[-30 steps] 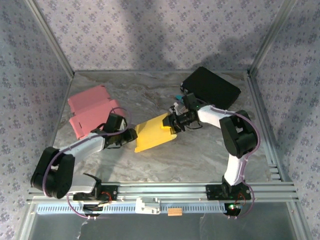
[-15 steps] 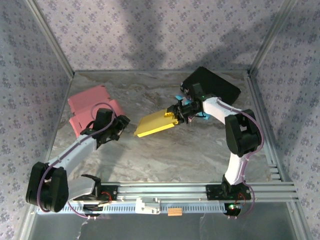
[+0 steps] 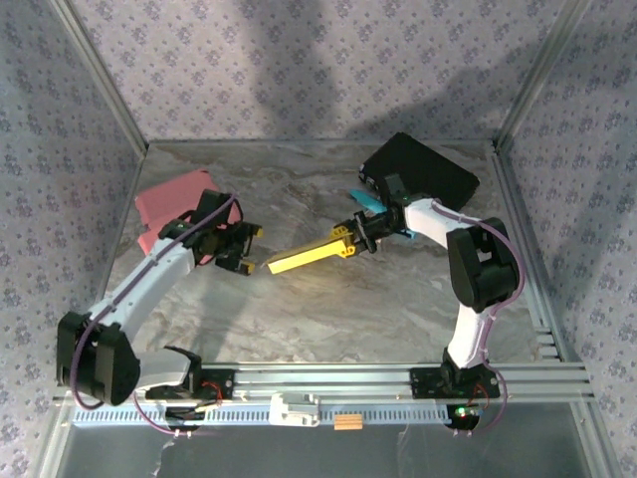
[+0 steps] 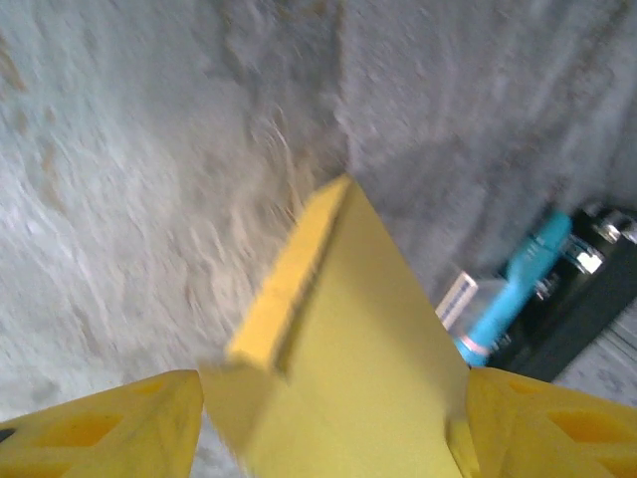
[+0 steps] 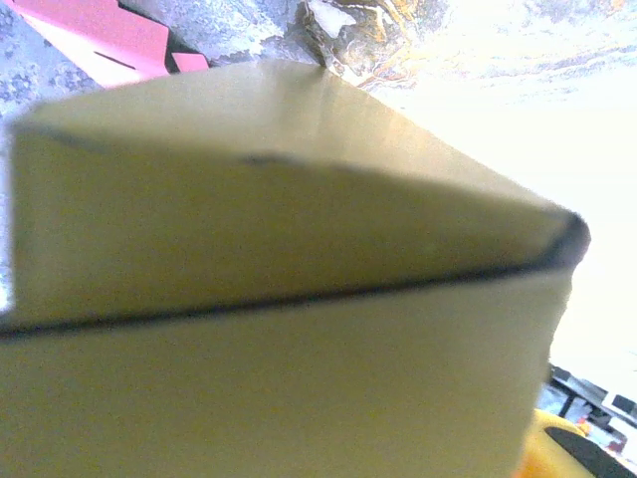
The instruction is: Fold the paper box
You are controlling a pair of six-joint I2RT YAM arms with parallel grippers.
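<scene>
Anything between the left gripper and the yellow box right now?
Nothing visible. Left gripper is open with the yellow box straight ahead between its fingers; right gripper grips the box's far end. The pink box lies behind the left arm, off that line.

Ahead of your left gripper (image 3: pixel 249 249), jaws wide apart, the yellow box (image 3: pixel 304 257) tip hangs in the middle and blocks the straight path. Bare table (image 3: pixel 328 319) is free off the jaws' side toward the arm bases. Pink boxes (image 3: pixel 164 204) sit close behind those jaws. Your right gripper (image 3: pixel 350 239) clamps the yellow box, which fills everything ahead; a pink box shows behind it.
</scene>
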